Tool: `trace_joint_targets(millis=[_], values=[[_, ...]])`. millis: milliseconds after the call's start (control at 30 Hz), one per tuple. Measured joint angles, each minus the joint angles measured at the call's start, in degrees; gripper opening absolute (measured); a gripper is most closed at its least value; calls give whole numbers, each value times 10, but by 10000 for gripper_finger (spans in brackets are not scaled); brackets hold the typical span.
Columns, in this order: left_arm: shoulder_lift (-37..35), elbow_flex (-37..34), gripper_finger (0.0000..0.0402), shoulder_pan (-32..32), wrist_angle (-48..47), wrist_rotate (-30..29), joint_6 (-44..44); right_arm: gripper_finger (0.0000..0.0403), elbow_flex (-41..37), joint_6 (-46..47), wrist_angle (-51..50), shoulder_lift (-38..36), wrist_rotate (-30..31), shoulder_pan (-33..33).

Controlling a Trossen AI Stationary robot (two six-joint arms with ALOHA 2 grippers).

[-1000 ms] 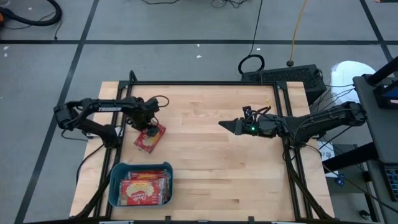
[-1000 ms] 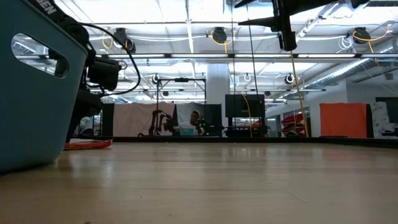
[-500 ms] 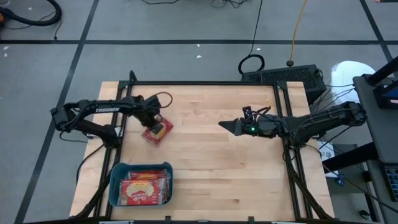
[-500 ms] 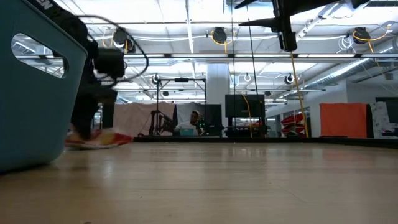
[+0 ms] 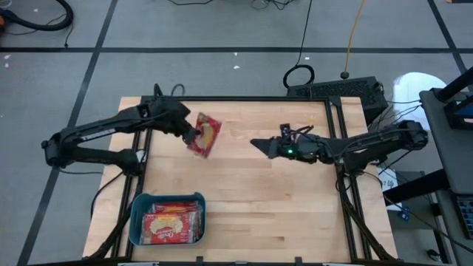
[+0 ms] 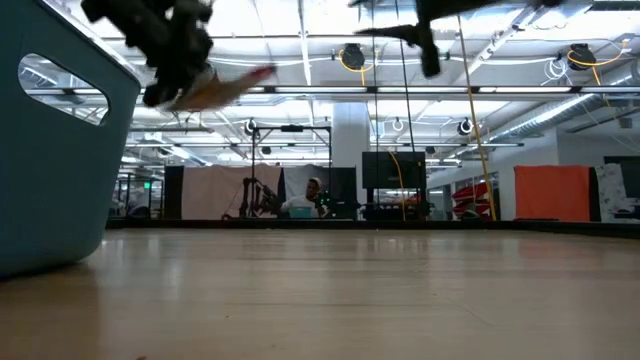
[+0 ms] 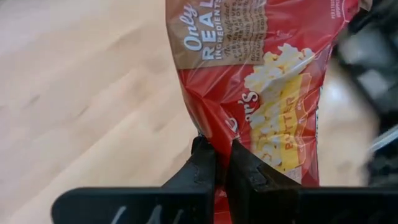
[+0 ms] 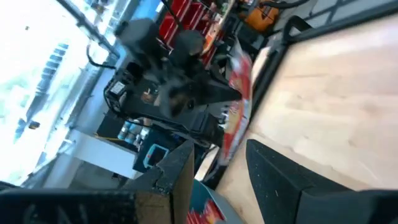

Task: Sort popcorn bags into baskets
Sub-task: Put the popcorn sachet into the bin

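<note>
A red popcorn bag (image 5: 206, 136) hangs lifted above the table (image 5: 251, 207), well beyond the teal basket (image 5: 137, 223), pinched at its edge between the closed fingers of the left gripper (image 5: 194, 135). The basket itself holds more popcorn bags (image 5: 173, 224). Farther from the basket, right of the lifted bag, the right gripper (image 5: 256, 143) hovers over the table with its fingers partly apart, holding nothing.

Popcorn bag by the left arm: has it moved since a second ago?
Yes. The popcorn bag, pinched in the left gripper, has gone up off the table and away from the teal basket, toward the table's middle.
</note>
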Motion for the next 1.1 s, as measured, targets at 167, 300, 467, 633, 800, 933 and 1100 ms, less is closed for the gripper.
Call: trace_joint_targets(millis=[167, 300, 467, 633, 800, 933, 1100], values=[[-17, 59, 12, -58, 42, -62, -97, 141, 154, -10, -111, 85, -3, -6], [-14, 110, 12, -117, 40, -152, -152, 141, 270, 26, -260, 141, -63, -30], [3, 150, 12, -189, 37, -267, -215, 156, 326, -34, -253, 154, -109, -54], [22, 160, 12, -242, 48, -341, -261, 195, 327, -3, -216, 152, -130, -80], [49, 160, 12, -272, 61, -362, -298, 216, 327, 4, -214, 150, -176, -98], [73, 160, 12, -287, 84, -362, -303, 202, 327, -17, -224, 151, -185, -102], [90, 161, 20, -293, 126, -364, -313, 125, 326, -17, -260, 151, -187, -102]])
